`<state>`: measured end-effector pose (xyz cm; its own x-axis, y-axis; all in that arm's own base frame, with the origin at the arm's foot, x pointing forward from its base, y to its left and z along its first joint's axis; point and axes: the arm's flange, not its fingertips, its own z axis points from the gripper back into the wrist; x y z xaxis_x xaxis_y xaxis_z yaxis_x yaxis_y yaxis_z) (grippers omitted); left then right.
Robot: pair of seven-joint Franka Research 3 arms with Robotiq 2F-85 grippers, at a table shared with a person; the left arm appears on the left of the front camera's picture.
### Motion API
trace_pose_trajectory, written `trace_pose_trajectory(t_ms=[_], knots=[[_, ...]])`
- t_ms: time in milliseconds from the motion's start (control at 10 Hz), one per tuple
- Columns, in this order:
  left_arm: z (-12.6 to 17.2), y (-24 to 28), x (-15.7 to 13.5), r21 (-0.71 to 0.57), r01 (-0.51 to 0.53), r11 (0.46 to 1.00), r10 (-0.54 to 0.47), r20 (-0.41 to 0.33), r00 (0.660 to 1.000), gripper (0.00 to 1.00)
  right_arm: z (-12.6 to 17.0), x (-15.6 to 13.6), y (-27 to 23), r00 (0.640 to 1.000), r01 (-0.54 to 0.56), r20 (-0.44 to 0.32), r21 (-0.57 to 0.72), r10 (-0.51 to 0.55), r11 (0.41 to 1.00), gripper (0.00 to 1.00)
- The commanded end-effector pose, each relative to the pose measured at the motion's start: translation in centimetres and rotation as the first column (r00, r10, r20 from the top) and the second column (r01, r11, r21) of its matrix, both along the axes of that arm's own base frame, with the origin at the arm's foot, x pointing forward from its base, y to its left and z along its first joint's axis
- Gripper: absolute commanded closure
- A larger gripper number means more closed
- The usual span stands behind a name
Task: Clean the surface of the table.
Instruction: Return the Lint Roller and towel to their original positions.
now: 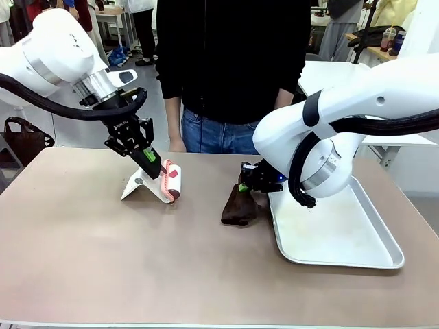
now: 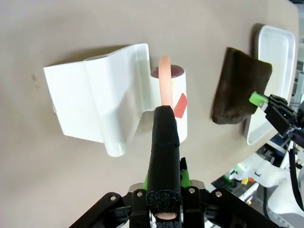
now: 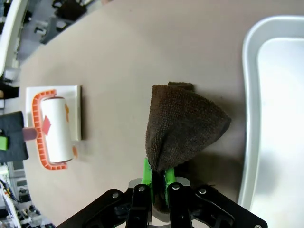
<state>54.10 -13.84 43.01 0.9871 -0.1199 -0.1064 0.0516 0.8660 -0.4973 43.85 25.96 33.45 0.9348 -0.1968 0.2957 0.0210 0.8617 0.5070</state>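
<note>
We count one table, one white tray, one dark brown cloth, one lint roller with its white stand, and one person in black top and jeans at twelve o'clock across the table. The table is broad, matte brownish-beige with a pale edge, lying beneath both arms; its top looks smooth, with a couple of faint specks in the left wrist view.

Our left gripper, at about ten o'clock from the table's centre, is clamped on the roller's pink handle; the roller sits just beside the stand. Our right gripper, near two o'clock, pinches the top of the cloth, which hangs down with its lower edge on the table, just beside the tray's left rim.
</note>
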Motion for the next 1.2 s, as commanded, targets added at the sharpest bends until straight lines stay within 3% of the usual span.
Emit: trace_pose_trajectory(t_ms=[0,600,1100], knots=[[0.0,0.5,1.1,-0.010,0.074,0.997,-0.074,-0.047,0.996,0.78,0.1,-0.3,-0.2,1.000,-0.004,0.013,0.016,0.003,1.000,0.89],[-0.1,0.6,1.1,0.076,0.018,0.997,-0.020,0.024,1.000,0.78,0.1,-0.3,-0.2,1.000,-0.004,0.013,0.016,0.003,1.000,0.89],[-1.3,-0.3,1.0,0.110,0.014,0.994,-0.011,-0.028,1.000,0.78,0.1,-0.3,-0.2,1.000,-0.004,0.013,0.016,0.003,1.000,0.89]])
